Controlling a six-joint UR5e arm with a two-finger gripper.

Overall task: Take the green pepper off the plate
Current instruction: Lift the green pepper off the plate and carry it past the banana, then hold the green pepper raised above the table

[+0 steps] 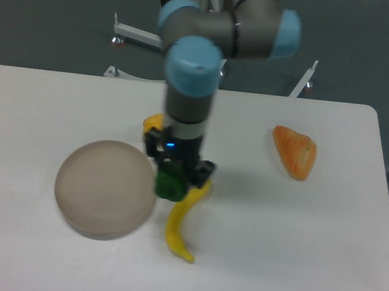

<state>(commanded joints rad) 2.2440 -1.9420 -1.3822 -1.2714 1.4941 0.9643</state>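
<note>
The green pepper [169,185] hangs in the air just right of the plate [105,188], held between the fingers of my gripper [171,180], which is shut on it. The pepper is dark green and partly covered by the gripper body from above. The round beige-grey plate sits bare on the white table at the left, with nothing on it. The arm reaches down from the top centre of the view.
A yellow banana [183,222] lies directly under and right of the held pepper. A yellow pepper [153,122] shows partly behind the arm. An orange bread-like piece [295,153] lies at the right. The table's edge runs along the right side.
</note>
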